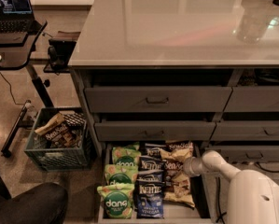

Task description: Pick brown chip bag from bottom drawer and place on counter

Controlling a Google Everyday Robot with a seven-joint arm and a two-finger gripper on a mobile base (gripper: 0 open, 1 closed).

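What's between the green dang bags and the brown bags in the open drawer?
Blue Kettle bags, in the camera view. The hand is at the brown bags.
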